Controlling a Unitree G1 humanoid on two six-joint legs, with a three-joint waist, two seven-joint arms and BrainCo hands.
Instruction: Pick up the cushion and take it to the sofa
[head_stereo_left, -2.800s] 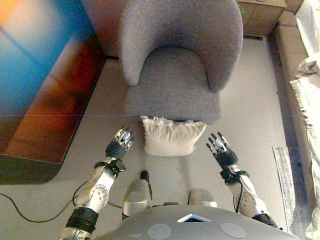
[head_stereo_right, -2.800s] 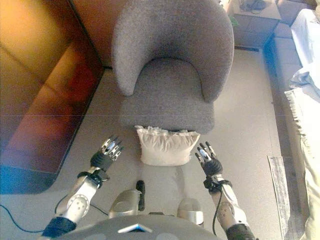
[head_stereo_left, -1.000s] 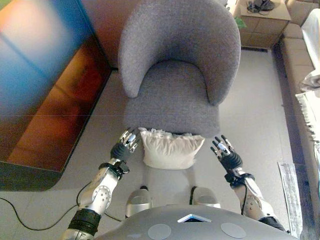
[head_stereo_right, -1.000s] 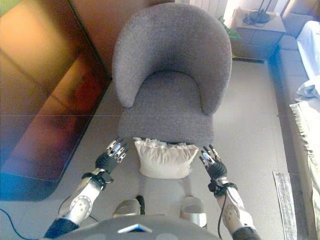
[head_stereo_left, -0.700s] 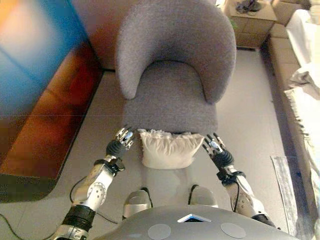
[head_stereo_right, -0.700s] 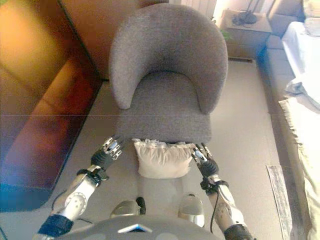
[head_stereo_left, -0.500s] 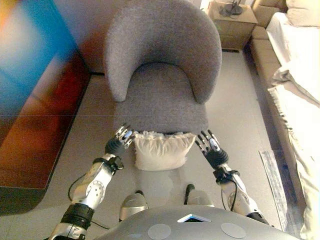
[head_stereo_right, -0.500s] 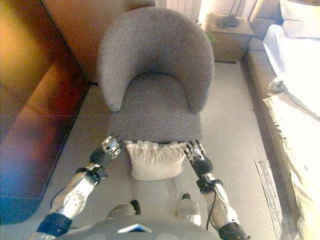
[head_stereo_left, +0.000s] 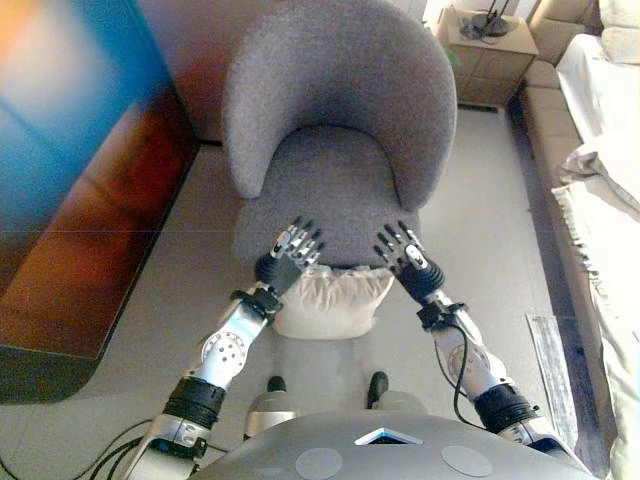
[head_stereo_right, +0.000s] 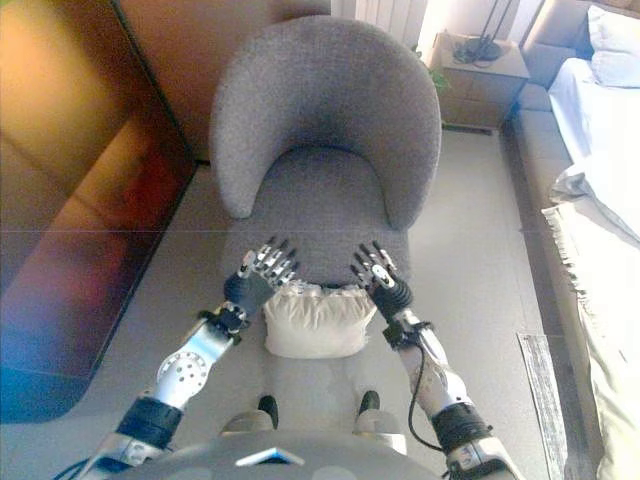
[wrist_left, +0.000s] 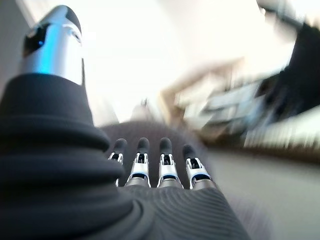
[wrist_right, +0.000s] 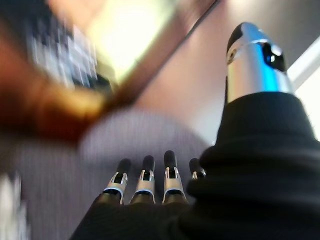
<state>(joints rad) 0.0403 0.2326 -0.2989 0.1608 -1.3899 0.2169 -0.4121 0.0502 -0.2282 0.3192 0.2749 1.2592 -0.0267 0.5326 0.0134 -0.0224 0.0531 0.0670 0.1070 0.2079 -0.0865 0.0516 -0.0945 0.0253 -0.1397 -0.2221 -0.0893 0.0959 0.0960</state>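
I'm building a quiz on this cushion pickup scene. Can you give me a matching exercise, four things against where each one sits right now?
Things:
1. cushion
2. left hand
3. armchair
4. side table

Places:
A. beyond the armchair, on the robot's far right, with a dark thing on top
B. on the floor against the armchair's front edge
C. above the cushion's left top corner, fingers straight
D. straight ahead, its seat empty

Pairs: 1-B, 2-C, 3-D, 4-A

The right hand mirrors the left hand, open over the cushion's other corner.
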